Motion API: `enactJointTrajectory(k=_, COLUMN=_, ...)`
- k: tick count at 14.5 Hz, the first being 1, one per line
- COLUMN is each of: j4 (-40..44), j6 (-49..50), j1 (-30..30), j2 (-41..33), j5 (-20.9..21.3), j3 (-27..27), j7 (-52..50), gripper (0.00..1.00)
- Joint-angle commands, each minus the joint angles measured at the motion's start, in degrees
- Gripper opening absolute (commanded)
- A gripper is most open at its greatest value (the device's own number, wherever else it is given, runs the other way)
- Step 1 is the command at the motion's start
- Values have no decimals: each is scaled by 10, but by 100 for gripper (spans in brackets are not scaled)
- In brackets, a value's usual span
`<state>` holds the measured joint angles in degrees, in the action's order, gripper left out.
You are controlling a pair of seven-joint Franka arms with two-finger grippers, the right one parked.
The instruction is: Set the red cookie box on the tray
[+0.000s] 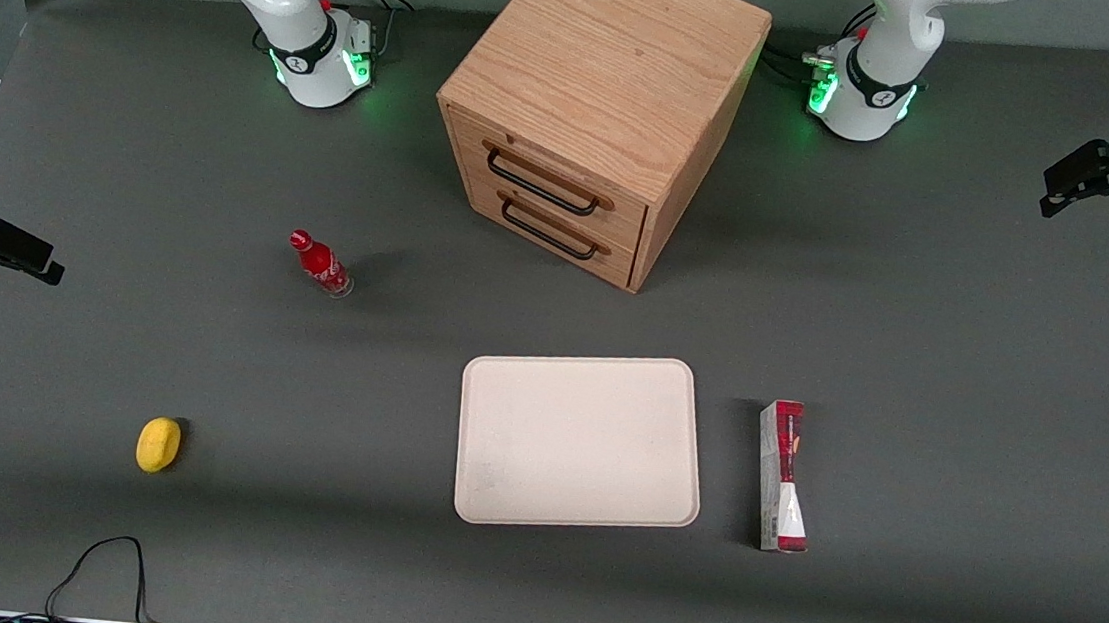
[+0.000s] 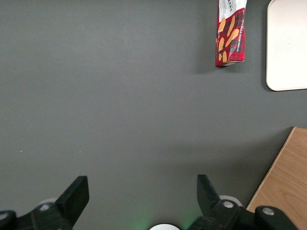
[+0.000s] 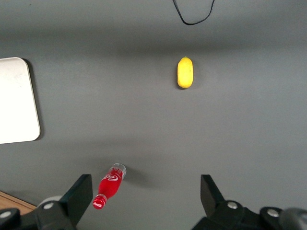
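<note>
Tool (image 2: 139, 196) agape above bare counter

The tray (image 1: 580, 441) lies flat on the counter (image 1: 959, 387). The cookie box (image 1: 782, 476) lies just beside the tray, toward the working arm's end, not touching it. The cabinet (image 1: 601, 105) stands farther from the front camera than the tray. The bottle (image 1: 321, 264) and the lemon (image 1: 158, 444) sit toward the parked arm's end. The pincer (image 2: 143, 196) hangs wide open above bare counter, well apart from the box.
</note>
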<state>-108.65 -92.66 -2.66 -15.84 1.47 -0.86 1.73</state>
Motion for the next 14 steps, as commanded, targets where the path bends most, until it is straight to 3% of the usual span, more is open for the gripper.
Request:
enactJointTrajectory(k=1, j4=1, j6=11, j1=-5, j2=-5, j5=4, j3=-6, j7=13, gripper=100)
enactJointTrajectory(k=6, j4=54, j6=30, j1=6, j2=52, j5=4, j3=-1, j7=20, gripper=100)
enactJointTrajectory(k=10, j4=297, j6=156, j1=57, j2=242, j5=3, j3=18, j7=13, gripper=100)
enactJointTrajectory(k=14, j4=473, j6=173, j1=121, j2=407, j5=-20, j3=67, j7=9, gripper=100)
